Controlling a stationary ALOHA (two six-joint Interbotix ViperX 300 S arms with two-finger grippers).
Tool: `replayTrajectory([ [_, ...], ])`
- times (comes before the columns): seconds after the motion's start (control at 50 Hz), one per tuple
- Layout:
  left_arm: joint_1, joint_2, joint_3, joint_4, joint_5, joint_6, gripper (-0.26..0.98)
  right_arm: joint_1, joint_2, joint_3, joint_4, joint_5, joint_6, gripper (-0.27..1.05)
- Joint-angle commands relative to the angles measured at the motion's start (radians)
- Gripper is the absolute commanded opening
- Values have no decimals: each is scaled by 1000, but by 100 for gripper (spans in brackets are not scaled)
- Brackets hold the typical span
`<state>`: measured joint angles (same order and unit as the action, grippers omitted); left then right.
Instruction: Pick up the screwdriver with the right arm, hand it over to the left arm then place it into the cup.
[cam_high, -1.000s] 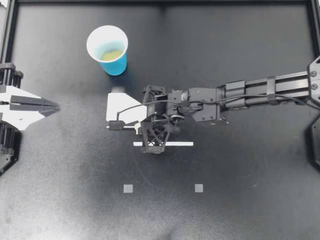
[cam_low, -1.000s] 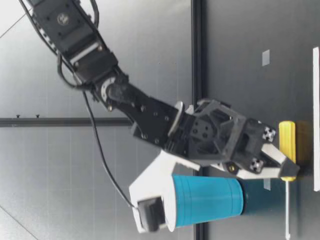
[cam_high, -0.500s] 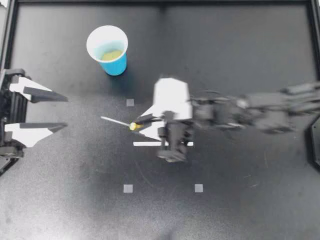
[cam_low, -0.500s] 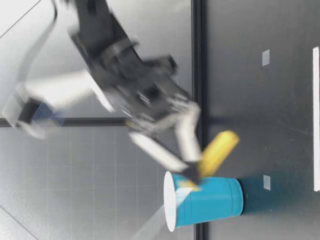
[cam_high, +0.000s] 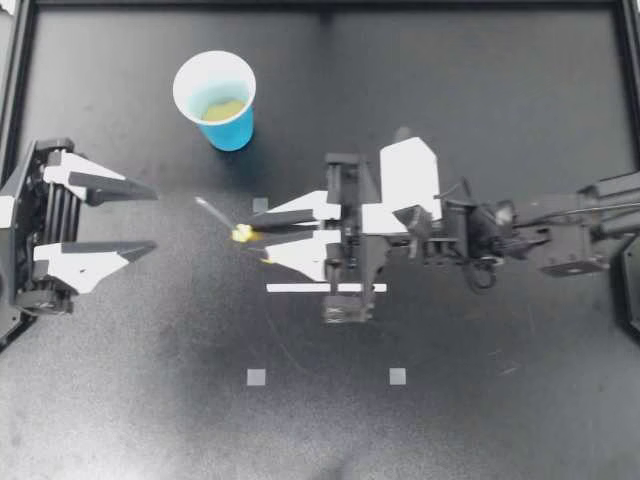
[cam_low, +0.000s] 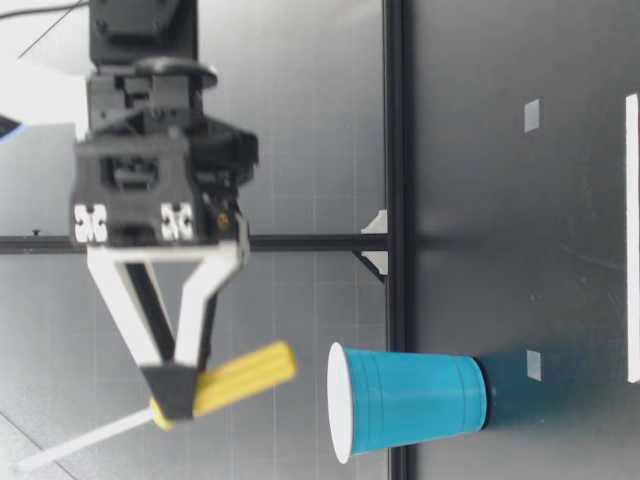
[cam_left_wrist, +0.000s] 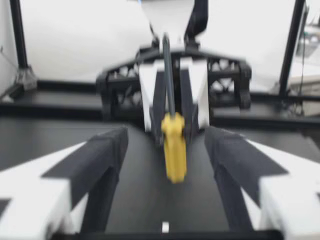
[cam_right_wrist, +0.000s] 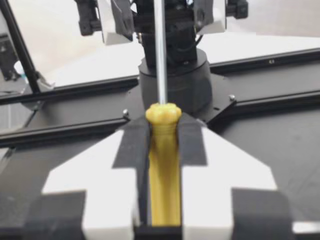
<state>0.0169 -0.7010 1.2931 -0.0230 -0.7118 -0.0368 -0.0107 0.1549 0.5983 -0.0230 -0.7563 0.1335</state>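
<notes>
Tape-marked table, screwdriver in right pincer

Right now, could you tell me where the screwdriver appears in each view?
Top view: screwdriver at my right gripper's tips, shaft pointing toward my left gripper.
Low view: held in the air, higher than the cup.
Left wrist view: ahead of that open gripper, untouched.
Right wrist view: handle clamped in my right gripper.
Shared landmark: my right gripper.
</notes>
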Motion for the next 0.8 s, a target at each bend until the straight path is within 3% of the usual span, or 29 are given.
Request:
replayTrajectory([
  [0.0,3,21,-35,-2,-41,0,64,5,-2,-40,0,-11,-2,-4],
  [0.58,2,222,-143,8,-138,-31,62,5,9,-64,0,28,-11,-4],
  [0.68,2,227,-155,17,-140,-34,56,5,9,-66,0,31,-11,-4],
  [0.78,-5,227,-166,25,-140,-43,43,5,9,-64,0,32,-11,-4],
])
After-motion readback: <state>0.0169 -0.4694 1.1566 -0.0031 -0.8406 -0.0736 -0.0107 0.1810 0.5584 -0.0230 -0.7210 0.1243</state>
